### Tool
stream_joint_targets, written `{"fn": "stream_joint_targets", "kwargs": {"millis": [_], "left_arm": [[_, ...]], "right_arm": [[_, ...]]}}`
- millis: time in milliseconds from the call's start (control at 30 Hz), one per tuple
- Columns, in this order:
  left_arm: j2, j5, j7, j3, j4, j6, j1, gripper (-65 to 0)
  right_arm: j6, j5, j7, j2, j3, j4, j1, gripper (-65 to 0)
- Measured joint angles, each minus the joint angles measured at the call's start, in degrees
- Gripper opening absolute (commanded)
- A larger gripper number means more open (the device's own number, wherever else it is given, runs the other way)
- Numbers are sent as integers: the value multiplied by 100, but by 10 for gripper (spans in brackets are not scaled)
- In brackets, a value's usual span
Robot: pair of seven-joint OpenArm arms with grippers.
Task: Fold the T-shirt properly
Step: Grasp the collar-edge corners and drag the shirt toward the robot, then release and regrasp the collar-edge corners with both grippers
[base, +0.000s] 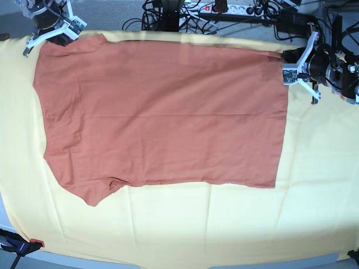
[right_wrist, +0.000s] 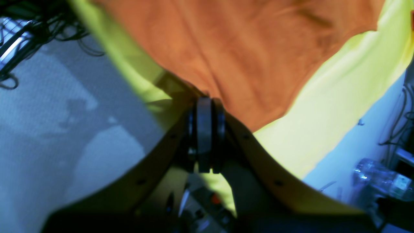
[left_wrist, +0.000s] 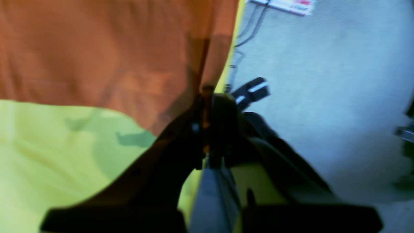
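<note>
The rust-orange T-shirt [base: 162,112] lies with its near part on the pale yellow cloth [base: 224,224], its far edge held up by both my grippers. Its hem side is on the right and a sleeve sticks out at the lower left. My left gripper [base: 287,66] is at the shirt's far right corner. In the left wrist view its jaws [left_wrist: 207,92] are closed on the edge of the orange fabric [left_wrist: 97,48]. My right gripper [base: 66,35] is at the shirt's far left corner. In the right wrist view it [right_wrist: 207,100] is closed at the edge of the shirt [right_wrist: 242,48].
The yellow cloth [left_wrist: 48,145] covers the whole table. Cables and a power strip [base: 224,8] lie behind the far edge. A clamp [base: 22,245] holds the cloth at the front left corner. A clear bottle [right_wrist: 378,178] lies on the floor beside the table.
</note>
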State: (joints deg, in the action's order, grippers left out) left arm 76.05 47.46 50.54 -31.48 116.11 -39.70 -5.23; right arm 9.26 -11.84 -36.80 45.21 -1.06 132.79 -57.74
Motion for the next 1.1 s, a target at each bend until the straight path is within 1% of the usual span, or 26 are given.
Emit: {"fn": "stream_joint_targets", "kwargs": {"millis": [133,200,267,300,400,433,500,600,733,767,900,933,967,1100], "left_arm": [[-17,-645,-658,0,0,-2,-2,-650],[-101,-992,-800,0,0,-4,0,-650],[-254,-1298,-833,0,0,22,-2,-650],[-358,-1401,-826,0,0,177,-4,-650],[-695,-1753,-857,0,0,378,-133,-650],[-763,-1926,-863,0,0,490,-181,-650],[-831,-2295,-940,0,-2,763,-249,-650],[-909,-2811,-1115,4,-13,1038,-258,-650],[-992,-3112,-1248,4,-11,1290,-256,-650],[-1010,-3198,-1248,4,-13,1421,-256,-650],[-1145,-3644,-1283,4,-90,2225,-256,-650],[-1191,-3709,-1287,4,-111,2343,-258,-650],[-1228,-3746,-1283,4,-116,2428,-258,-650],[-1333,-3788,-1300,4,-142,2428,-256,-650]], "right_arm": [[-11,7,35,0,2,0,452,-650],[0,66,59,0,0,0,627,-650],[66,343,133,0,0,0,824,-650],[181,450,221,0,0,-2,931,-650],[422,686,557,-2,-2,-170,1285,-650],[496,791,577,-2,-2,-282,1408,-650],[531,911,577,-4,-2,-553,1663,-650],[638,1134,623,-20,-2,-1021,2057,-650],[946,1423,793,-42,-13,-1438,2522,-650],[942,1460,793,-48,-22,-1515,2632,-650],[866,1539,791,-46,-22,-1674,2977,-650],[831,1547,793,-46,-22,-1687,3025,-650],[833,1659,791,-48,-22,-1703,3080,-650],[837,1753,815,-48,-22,-1738,3156,-650]]}}
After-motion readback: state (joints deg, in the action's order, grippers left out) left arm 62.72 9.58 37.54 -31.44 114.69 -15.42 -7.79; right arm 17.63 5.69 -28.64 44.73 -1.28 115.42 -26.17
